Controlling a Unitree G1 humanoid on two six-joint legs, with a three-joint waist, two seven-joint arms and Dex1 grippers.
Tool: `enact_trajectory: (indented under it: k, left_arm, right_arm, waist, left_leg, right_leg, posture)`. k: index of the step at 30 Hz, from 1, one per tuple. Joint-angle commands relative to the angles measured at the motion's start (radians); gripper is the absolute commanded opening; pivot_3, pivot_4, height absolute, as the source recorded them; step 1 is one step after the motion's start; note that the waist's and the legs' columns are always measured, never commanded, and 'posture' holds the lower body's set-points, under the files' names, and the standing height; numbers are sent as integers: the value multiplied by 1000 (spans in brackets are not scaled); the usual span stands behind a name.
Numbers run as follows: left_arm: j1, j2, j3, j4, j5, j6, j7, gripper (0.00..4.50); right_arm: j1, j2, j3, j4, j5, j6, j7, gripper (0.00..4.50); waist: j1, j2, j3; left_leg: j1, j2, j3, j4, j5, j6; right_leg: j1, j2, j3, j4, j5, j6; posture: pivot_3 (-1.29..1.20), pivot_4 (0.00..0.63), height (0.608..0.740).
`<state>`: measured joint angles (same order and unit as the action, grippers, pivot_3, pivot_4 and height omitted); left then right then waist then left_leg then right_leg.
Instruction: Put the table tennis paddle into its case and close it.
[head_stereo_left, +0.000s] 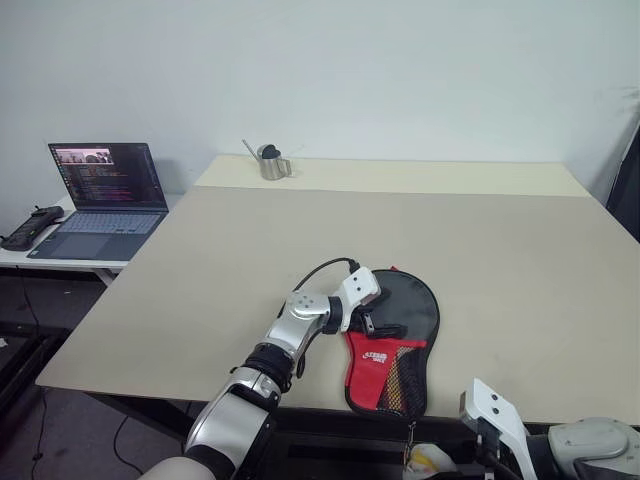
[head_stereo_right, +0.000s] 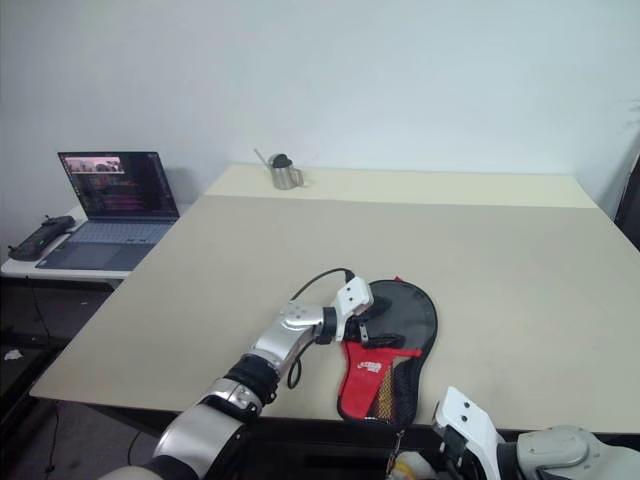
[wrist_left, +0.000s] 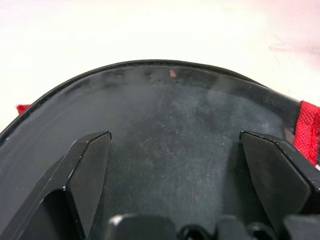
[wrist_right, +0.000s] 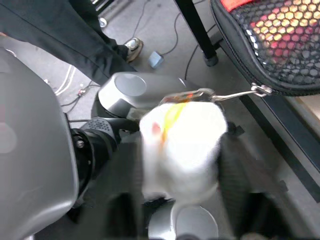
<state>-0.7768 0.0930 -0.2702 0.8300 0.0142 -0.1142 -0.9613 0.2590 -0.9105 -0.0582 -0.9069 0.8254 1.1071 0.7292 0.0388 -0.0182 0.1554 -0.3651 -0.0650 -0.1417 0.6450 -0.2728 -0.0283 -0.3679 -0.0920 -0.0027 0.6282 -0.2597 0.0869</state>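
The case (head_stereo_left: 398, 335) lies flat near the table's front edge, its round black end away from me and its red panel and mesh pocket (wrist_right: 280, 45) at the edge. My left gripper (head_stereo_left: 373, 323) stands open over the round end, both fingers (wrist_left: 87, 170) spread on the smooth black surface. The paddle is hidden. The zip pull (wrist_right: 260, 90) hangs off the handle end below the table edge, tied to a white lump with yellow marks (wrist_right: 180, 145). My right gripper (head_stereo_left: 468, 440) is below the edge, right by that lump.
A laptop (head_stereo_left: 100, 190) and a black controller (head_stereo_left: 30, 228) sit on a side table at the left. A small metal watering can (head_stereo_left: 272, 163) stands at the table's far side. A person's dark trouser leg (wrist_right: 60, 35), a table leg (wrist_right: 197, 35) and cables are below.
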Motion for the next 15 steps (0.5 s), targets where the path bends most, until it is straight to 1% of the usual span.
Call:
enact_trajectory:
  k: [1, 3, 4, 6, 9, 13, 15]
  left_arm:
    - [39, -18, -47, 65, 54, 18, 11, 4500]
    - [39, -20, -45, 65, 53, 17, 13, 4500]
    - [40, -21, -45, 65, 53, 17, 14, 4500]
    - [41, -21, -43, 64, 51, 16, 14, 4500]
    - [54, -12, -33, 36, 38, 22, 5, 4500]
    - [85, 17, -27, -31, 23, 36, -24, 4500]
    - [107, 39, -21, -80, 9, 51, -39, 4500]
  right_arm:
    - [8, -19, -21, -30, 42, -19, 20, 3532]
    - [4, -28, -21, -28, 41, -34, 21, 4305]
    - [-6, -27, -22, -23, 36, -42, 16, 4457]
    - [-35, -21, -29, -7, 31, -62, 10, 4457]
    - [-225, 26, -79, 140, 37, -97, -14, 4457]
    - [-362, 66, -61, 307, -82, -216, -27, 4457]
    - [-410, 113, -66, 389, -126, -304, -23, 4457]
  waist:
    - [0, 0, 0]
    - [0, 0, 0]
    - [0, 0, 0]
    - [0, 0, 0]
    - [-11, -1, 0]
    - [-12, 1, 0]
    - [-15, 1, 0]
  left_leg:
    - [0, 0, 0, 0, 0, 0]
    - [0, 0, 0, 0, 0, 0]
    - [0, 0, 0, 0, 0, 0]
    - [0, 0, 0, 0, 0, 0]
    - [1, 1, 1, 0, 0, 0]
    - [1, 1, 0, -1, 0, 0]
    - [0, 2, 0, -2, 0, 0]
  right_leg:
    - [0, 0, 0, 0, 0, 0]
    - [0, 0, 0, 0, 0, 0]
    - [0, 0, 0, 0, 0, 0]
    - [0, 0, 0, 0, 0, 0]
    - [1, 0, 0, 0, 0, 0]
    - [0, 1, 0, 0, 0, 1]
    - [-2, 2, 0, 0, 0, 0]
  posture:
    - [0, 150, 740]
    - [0, 150, 740]
    - [0, 150, 740]
    - [0, 150, 740]
    - [0, 150, 740]
    - [0, 150, 740]
    - [0, 150, 740]
